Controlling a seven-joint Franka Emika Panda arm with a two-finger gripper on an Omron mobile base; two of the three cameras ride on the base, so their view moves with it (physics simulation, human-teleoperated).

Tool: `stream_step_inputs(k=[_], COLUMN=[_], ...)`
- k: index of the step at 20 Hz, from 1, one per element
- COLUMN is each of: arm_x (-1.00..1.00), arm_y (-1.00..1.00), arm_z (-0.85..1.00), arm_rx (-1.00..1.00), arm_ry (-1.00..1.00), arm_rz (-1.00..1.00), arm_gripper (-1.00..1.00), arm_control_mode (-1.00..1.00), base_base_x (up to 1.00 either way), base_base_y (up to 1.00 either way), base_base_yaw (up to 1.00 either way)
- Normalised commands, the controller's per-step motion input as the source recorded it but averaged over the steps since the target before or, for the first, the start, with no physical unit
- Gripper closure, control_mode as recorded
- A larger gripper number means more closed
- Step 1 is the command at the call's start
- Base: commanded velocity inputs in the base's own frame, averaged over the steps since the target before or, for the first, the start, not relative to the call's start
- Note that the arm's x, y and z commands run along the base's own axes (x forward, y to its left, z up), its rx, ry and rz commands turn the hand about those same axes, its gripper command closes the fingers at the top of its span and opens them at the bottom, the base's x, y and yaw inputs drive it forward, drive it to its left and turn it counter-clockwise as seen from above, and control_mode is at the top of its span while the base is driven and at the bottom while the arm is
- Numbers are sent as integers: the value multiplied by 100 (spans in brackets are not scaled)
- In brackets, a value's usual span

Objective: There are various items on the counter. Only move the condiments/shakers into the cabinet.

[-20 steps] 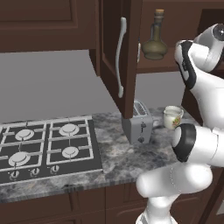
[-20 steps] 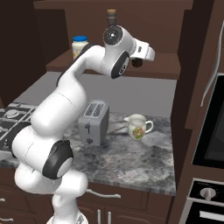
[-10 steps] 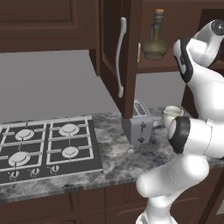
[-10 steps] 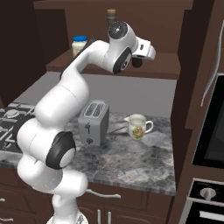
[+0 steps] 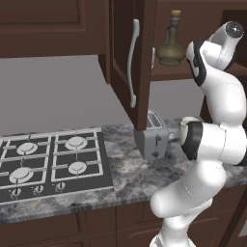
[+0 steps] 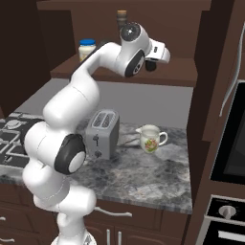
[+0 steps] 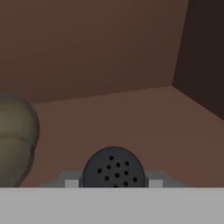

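Inside the cabinet (image 6: 191, 76), above its wooden shelf, the gripper (image 6: 152, 65) is seen clenched on the black shaker (image 7: 113, 168). Below it on the counter (image 6: 158, 177) the toaster (image 6: 101, 133) and mug (image 6: 150, 139) are found; the bottle (image 5: 170, 40) and jar (image 6: 86, 49) are set beside it on the shelf

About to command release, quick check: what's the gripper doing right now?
Gripper: shut on the tiny black shaker with a perforated round top, over the wooden cabinet shelf.
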Motion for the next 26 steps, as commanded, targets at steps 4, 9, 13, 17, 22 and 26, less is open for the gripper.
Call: stream_step_inputs(k=[4,9,13,17,22,26], arm_x=[46,16,10,6,12,27], arm_y=[0,0,0,0,0,0], arm_z=[-23,-46,-47,-3,0,0], arm_rx=[0,0,0,0,0,0], arm_ry=[0,0,0,-3,0,0], arm_rz=[0,0,0,0,0,0], arm_gripper=[100,100,100,-100,-100,-100], arm_control_mode=[-100,-100,-100,-100,-100,-100], base_base_x=[0,0,0,0,0,0], base_base_y=[0,0,0,0,0,0], base_base_yaw=[0,0,0,0,0,0])
